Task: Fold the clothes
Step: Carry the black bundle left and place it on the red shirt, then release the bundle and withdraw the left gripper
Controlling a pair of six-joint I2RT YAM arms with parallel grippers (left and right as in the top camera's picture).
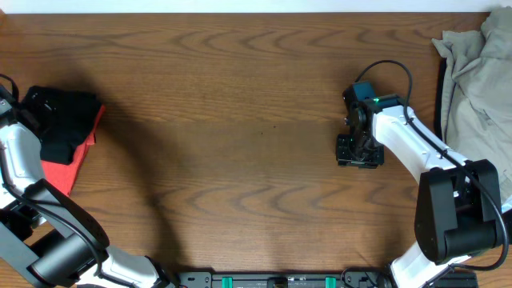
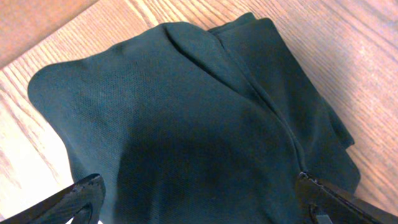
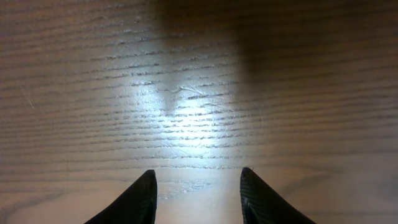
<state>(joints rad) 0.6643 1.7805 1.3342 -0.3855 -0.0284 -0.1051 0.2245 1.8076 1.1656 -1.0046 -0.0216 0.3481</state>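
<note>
The broad brown wood-grain bench lies mostly bare through its middle, with the clothes at its two ends. The largest piece, a rumpled beige fabric garment, is heaped unfolded at the far right corner and runs off the edge of the overhead view. At the left edge a black knit shirt sits gathered into a compact bundle, lying on top of a flat coral-red tee whose near and right margins show beneath it. The white-and-black right arm reaches in over the bare wood left of the beige garment, well apart from it. The left fingers are spread wide, one at each side of the wrist view, with the black knit shirt filling the space ahead of them. They grip nothing that shows, though I cannot tell whether they touch the cloth. The right fingers stand moderately apart over lit, bare bench and hold nothing. By my reading the black shirt is folded and stacked, so the step in hand is the changeover to the next garment. That calls for the left fingers to lift clear without dragging the bundle. The right arm must swing far right, pinch an edge of the beige garment and draw it onto the open middle to be flattened.
</note>
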